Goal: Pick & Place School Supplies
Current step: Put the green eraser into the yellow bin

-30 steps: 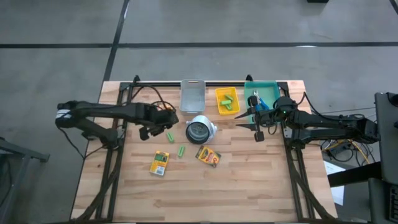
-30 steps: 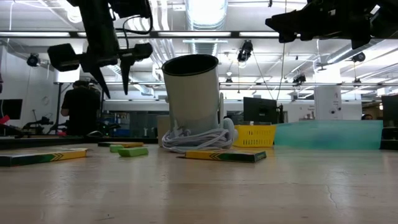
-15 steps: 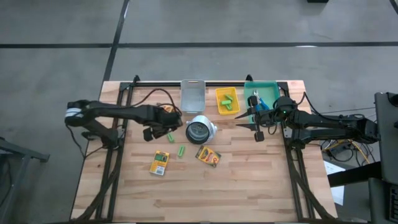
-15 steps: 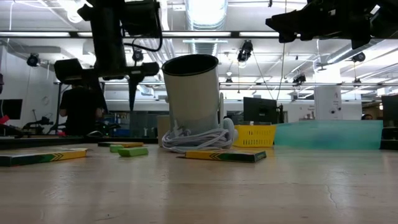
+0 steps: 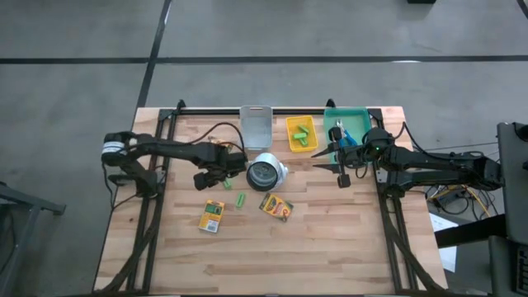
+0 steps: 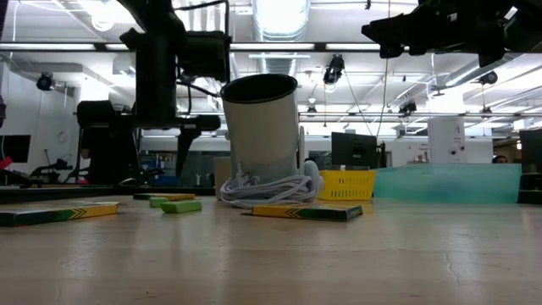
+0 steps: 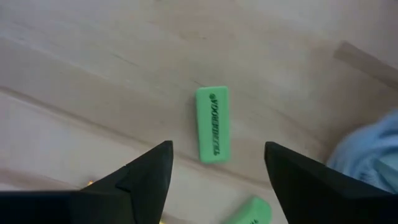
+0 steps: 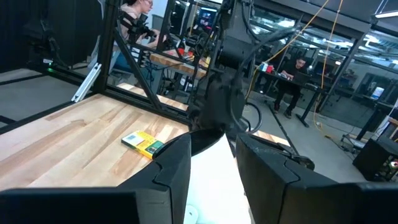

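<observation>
While the left gripper [image 5: 216,176] hung over a green stick [image 7: 212,124] on the desk [image 5: 330,247], its fingers were spread with nothing between them.

The stick was seen lying flat between the fingertips in the left wrist view, with a second green piece [image 7: 249,212] cut off at the picture's edge. Two crayon boxes [image 5: 211,216] [image 5: 275,206] were placed mid-desk, near a white cylinder [image 5: 264,173] whose contents could not be made out. The right gripper [image 5: 341,165] was held by the green tray [image 5: 360,114] at the desk's far right corner; it was partly open. The tray's blue-handled tools [image 5: 342,136] were partly hidden by the arm.
</observation>
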Controlling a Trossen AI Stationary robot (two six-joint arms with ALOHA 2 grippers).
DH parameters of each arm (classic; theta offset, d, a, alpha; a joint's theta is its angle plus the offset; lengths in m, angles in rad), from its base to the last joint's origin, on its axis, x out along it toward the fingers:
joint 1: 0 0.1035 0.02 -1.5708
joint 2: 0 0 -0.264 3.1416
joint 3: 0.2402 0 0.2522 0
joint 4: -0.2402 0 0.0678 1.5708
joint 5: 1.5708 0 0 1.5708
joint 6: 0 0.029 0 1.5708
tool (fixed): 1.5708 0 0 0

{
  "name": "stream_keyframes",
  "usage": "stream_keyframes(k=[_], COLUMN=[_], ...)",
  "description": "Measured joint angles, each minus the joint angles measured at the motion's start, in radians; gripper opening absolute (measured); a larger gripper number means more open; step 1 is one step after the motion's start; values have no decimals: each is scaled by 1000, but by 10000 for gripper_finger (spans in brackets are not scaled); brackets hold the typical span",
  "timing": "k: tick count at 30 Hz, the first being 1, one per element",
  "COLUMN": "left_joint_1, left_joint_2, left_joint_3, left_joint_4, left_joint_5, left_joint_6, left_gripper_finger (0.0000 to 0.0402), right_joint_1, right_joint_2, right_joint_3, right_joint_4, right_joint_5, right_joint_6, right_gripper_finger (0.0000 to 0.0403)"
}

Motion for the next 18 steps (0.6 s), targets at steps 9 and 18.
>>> stream_keyframes(k=[9,18], left_joint_1=[0,0], left_joint_2=[74,88], left_joint_3=[0,0], left_joint_4=[33,40], left_joint_5=[-8,-51], left_joint_6=[-16,2], left_gripper_finger=[257,257], right_joint_1=[0,0], right_joint_2=[0,0], right_joint_3=[0,0], right_joint_4=[0,0], right_joint_5=[0,0], right_joint_6=[0,0], right_gripper_finger=[116,126])
